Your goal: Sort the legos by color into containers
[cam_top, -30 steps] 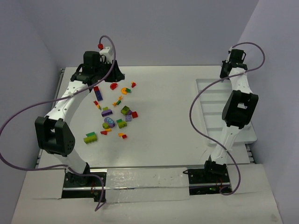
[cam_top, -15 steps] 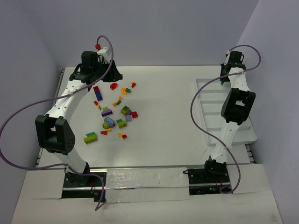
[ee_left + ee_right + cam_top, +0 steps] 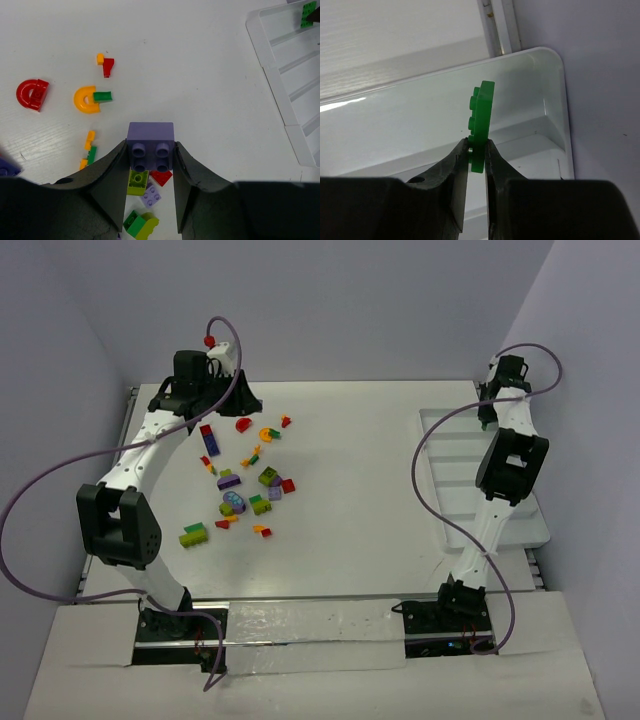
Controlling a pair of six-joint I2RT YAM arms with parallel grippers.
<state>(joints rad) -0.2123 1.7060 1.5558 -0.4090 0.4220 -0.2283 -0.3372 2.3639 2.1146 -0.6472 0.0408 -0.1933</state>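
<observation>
Several small legos (image 3: 250, 480) in red, orange, lime, green and purple lie scattered on the white table's left half. My left gripper (image 3: 150, 152) hangs above them at the far left, shut on a purple two-by-two brick (image 3: 150, 142). Below it lie a lime brick (image 3: 137, 181) and a red one (image 3: 162, 176). A red arch (image 3: 32, 93) and an orange arch (image 3: 86, 99) lie further off. The long white divided tray (image 3: 445, 445) runs along the right side. My right gripper (image 3: 478, 146) holds a thin green plate (image 3: 482, 120) on edge above the tray's far end compartment (image 3: 420, 125).
A clear plastic strip (image 3: 310, 635) lies along the near edge between the arm bases. Purple cables loop off both arms. Lilac walls close in the back and right, just beyond the tray's far corner (image 3: 555, 65).
The right arm has moved down, carrying the green plate towards the tray's far corner. The left arm has shifted slightly left, still holding the purple brick.
</observation>
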